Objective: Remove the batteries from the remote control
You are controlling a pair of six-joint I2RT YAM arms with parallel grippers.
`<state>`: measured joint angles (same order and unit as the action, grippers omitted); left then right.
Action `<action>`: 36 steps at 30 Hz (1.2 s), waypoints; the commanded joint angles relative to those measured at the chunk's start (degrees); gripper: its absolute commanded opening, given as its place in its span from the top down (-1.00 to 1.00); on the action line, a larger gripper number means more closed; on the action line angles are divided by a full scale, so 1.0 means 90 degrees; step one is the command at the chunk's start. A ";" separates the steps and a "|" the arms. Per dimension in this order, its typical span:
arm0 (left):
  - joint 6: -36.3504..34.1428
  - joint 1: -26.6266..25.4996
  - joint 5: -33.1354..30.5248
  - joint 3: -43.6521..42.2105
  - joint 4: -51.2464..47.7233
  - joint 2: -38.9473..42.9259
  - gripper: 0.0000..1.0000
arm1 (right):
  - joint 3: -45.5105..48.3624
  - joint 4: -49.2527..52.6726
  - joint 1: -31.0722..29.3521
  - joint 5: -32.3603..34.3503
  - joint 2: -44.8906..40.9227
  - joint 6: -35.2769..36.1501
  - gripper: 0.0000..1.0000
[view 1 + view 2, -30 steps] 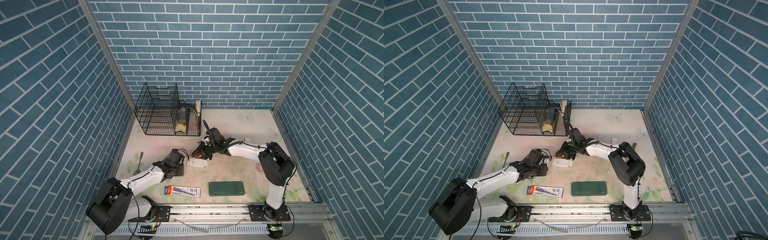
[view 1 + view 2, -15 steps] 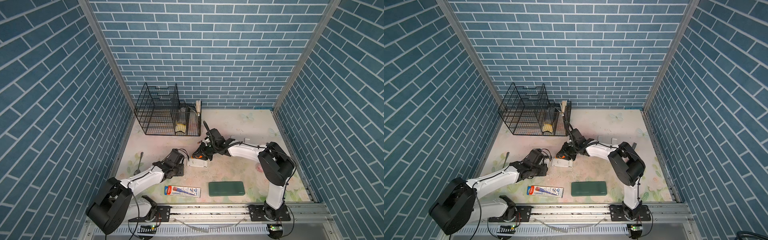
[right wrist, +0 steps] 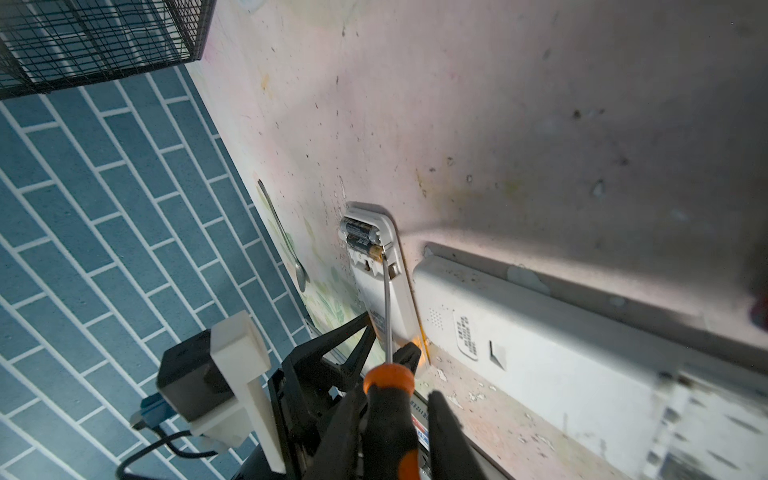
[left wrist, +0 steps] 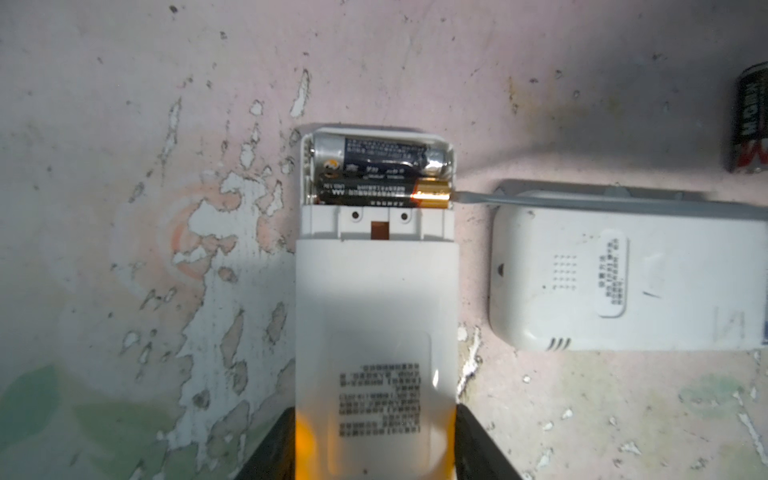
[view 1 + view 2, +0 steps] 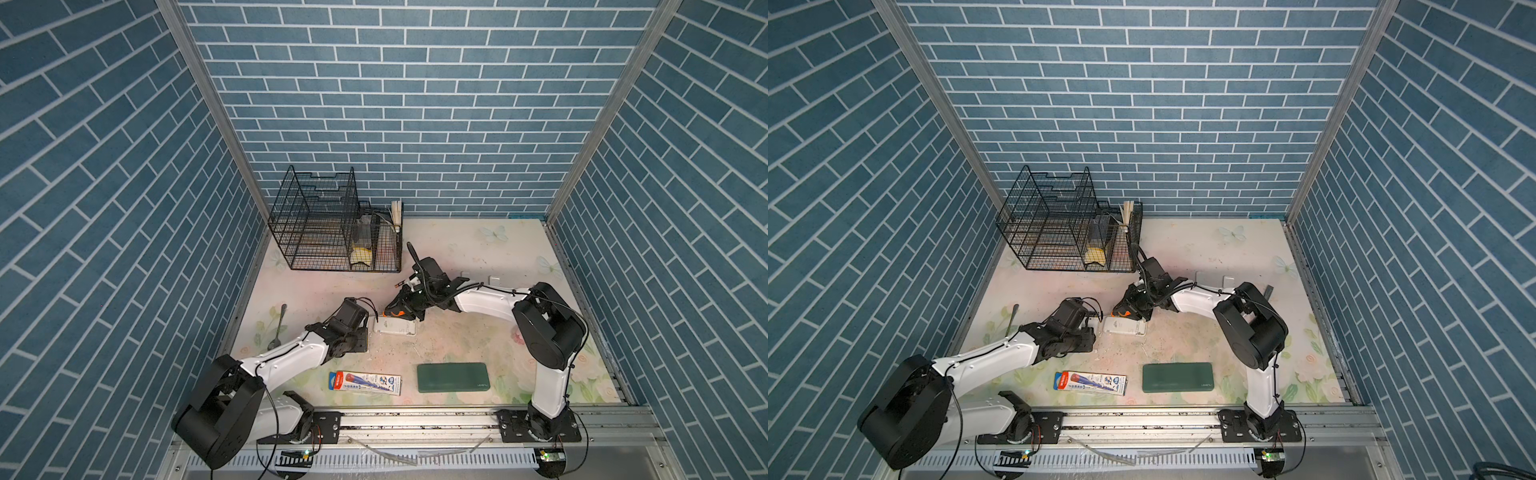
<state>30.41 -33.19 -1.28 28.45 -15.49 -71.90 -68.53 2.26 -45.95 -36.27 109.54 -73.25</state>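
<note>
The remote control is a slim white plastic slab with rounded corners, lying back-up on the counter; its battery bay is uncovered at the end away from the left gripper. That gripper's black jaws are clamped on the remote's opposite end, one on each long side. Two batteries sit side by side in the bay: smooth thin cylinders, one dark with bright metal ends, the other black with a gold-yellow end.

The right gripper has its jaws clenched on the screwdriver, which has a ribbed orange-and-black handle and a thin straight steel shaft. The shaft tip rests against the gold-yellow end of the nearer battery, at the bay's edge.

Just beside the remote lies a larger white plastic unit, rounded, with a perforated grille and a printed label. A further black cylinder lies at the edge of the left wrist view, partly cut off.

The counter's floral covering is scuffed and flaking, pale patches showing through. Both top views show a black wire rack, a metal spoon, a flat printed carton and a dark green oblong case.
</note>
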 commanded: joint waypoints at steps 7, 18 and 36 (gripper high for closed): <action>-0.0032 -0.0052 0.0425 -0.0193 -0.0184 -0.0058 0.29 | -0.0426 -0.0047 -0.0079 -0.0183 0.0203 -0.0075 1.00; -0.0039 -0.0073 0.0445 -0.0198 -0.0167 -0.0068 0.30 | -0.0875 0.0212 -0.0109 -0.0283 0.0129 0.0071 1.00; -0.0030 -0.0084 0.0405 -0.0202 -0.0174 -0.0055 0.32 | -0.0286 0.0857 -0.0089 0.0367 -0.0199 0.0310 1.00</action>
<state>30.17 -33.30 -1.21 28.29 -15.29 -71.72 -72.55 8.23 -46.61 -34.76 109.51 -71.94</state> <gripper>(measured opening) 0.559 0.269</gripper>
